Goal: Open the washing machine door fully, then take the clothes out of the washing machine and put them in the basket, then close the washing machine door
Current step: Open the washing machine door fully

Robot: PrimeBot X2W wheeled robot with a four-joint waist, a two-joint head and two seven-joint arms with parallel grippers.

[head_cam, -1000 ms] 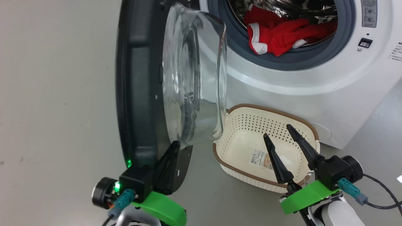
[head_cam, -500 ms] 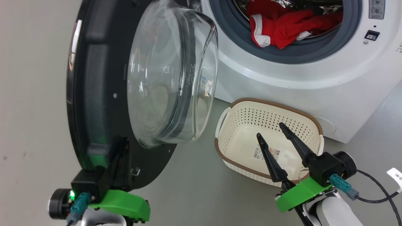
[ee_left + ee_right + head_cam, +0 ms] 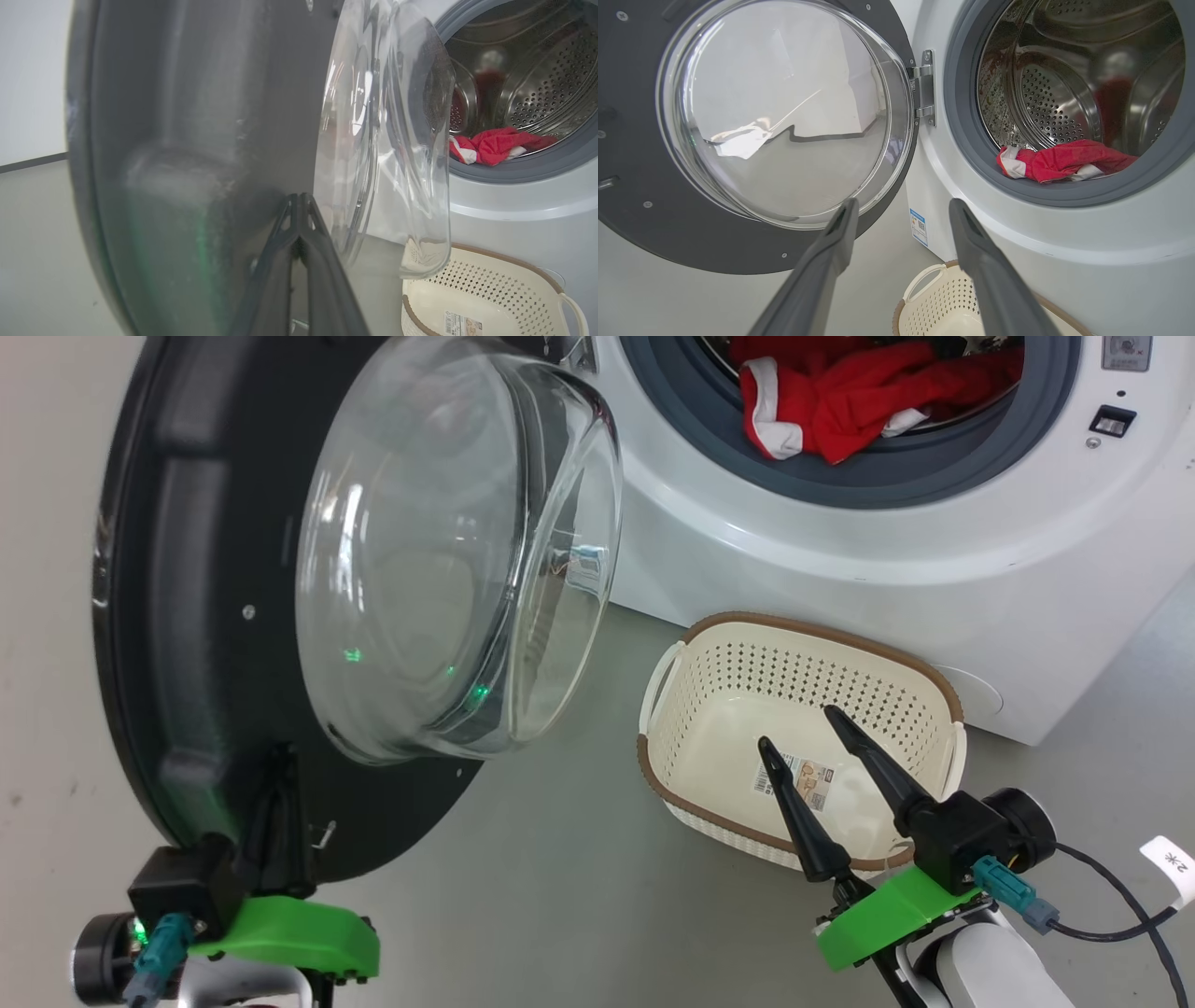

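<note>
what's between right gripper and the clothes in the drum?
Head view: the right gripper hangs over the basket; between it and the clothes lie the basket's far wall, the washing machine front and its grey rubber ring.

Left pincer [image 3: 278, 775] is low on the left, its two dark fingers [image 3: 275, 270] pressed flat together and pointing up from the green wrist mount [image 3: 280, 938]. Right pincer [image 3: 798, 726] is at lower right, spread wide in a V and leaning up-left, with the pale forearm [image 3: 980, 971] below it.
</note>
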